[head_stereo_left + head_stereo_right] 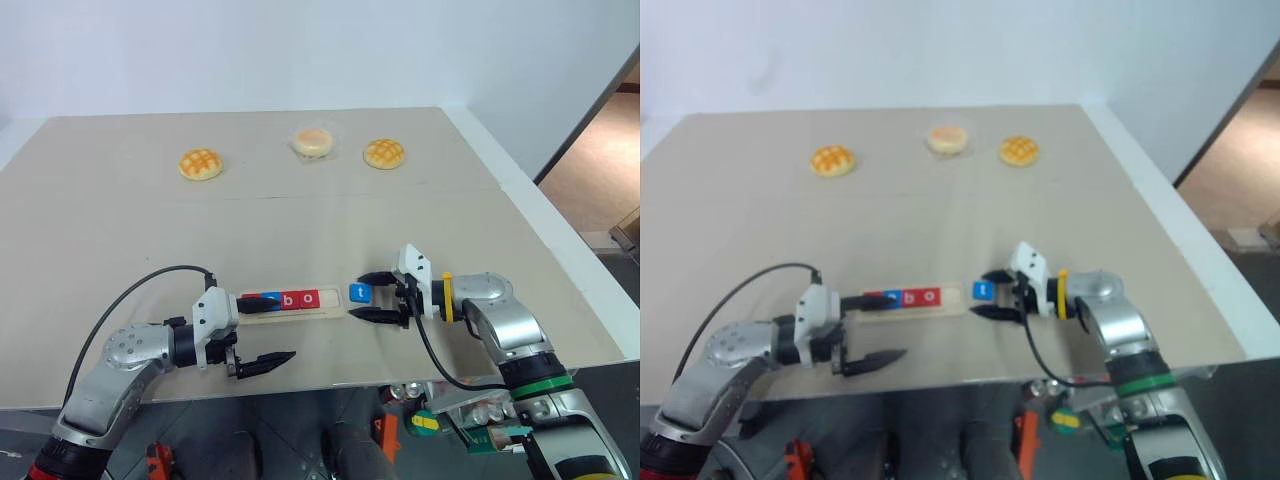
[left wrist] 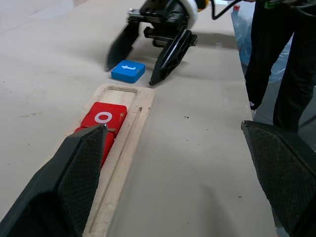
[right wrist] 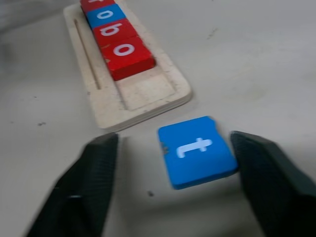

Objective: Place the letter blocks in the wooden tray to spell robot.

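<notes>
1. Right gripper sits low over the table, its two black fingers spread on either side of the blue t block; one finger looks to be at the block's edge, the other stands apart from it, so nothing is gripped.
2. That t block lies flat on the table just beyond the right end of the tray, outside it, turned slightly askew.
3. Left gripper hovers at the tray's left end with its fingers wide apart, holding nothing.
4. Four blocks sit in a row in the tray's groove: red, a blue o, a red b and a red o; the letter on the first cannot be read.
5. One slot at the tray's right end is bare wood, next to the red o.
6. Three round buns rest well apart near the table's far edge; the middle one appears wrapped in clear plastic.
7. A person's dark trouser legs stand beside the table in the left wrist view.
</notes>
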`<action>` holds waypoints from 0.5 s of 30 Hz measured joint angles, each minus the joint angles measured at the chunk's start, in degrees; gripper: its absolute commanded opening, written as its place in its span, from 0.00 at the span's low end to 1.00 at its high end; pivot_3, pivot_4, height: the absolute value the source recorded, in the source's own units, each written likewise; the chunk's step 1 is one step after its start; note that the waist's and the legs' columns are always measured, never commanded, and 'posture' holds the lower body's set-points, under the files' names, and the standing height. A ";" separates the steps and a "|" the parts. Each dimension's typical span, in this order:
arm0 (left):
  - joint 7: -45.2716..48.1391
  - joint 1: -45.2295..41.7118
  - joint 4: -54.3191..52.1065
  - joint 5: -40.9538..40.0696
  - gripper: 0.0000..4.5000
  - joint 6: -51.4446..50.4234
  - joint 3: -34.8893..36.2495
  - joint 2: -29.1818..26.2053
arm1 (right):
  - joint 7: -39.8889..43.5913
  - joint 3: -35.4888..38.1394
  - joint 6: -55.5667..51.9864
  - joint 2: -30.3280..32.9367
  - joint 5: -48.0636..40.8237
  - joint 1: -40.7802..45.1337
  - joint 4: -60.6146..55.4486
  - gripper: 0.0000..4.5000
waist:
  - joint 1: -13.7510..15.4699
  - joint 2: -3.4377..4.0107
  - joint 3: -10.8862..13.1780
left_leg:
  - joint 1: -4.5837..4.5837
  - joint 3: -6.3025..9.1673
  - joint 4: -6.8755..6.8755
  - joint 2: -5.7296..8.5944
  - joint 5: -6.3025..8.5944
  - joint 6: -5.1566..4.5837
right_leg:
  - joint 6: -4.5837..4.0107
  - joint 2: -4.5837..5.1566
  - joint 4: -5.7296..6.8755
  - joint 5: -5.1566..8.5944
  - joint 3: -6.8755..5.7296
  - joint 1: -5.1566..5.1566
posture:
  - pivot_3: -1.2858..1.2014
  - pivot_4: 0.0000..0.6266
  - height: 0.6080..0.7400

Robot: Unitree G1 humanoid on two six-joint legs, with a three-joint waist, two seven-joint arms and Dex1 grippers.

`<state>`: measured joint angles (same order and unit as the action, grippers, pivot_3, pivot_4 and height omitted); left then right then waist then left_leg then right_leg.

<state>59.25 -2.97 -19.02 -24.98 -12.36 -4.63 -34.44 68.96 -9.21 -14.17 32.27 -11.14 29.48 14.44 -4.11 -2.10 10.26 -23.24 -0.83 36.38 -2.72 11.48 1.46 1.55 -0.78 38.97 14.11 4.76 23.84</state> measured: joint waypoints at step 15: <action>-0.19 0.01 0.52 0.21 1.00 0.14 -0.03 0.12 | -4.45 0.65 -5.91 0.44 -2.37 -4.97 -8.32 0.28 | -0.01 0.00 0.00 | -0.01 -0.04 0.01 0.02 0.00 0.00 | -0.02 0.01 0.00 0.00 0.02 0.03 | 0.52 0.24 1.00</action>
<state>59.07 -2.96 -18.50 -24.77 -12.23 -4.67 -34.32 64.52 -8.56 -20.08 32.71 -13.50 24.51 6.13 -4.13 -2.10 10.26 -23.24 -0.87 36.38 -2.70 11.48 1.46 1.53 -0.76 38.97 14.11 4.78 23.88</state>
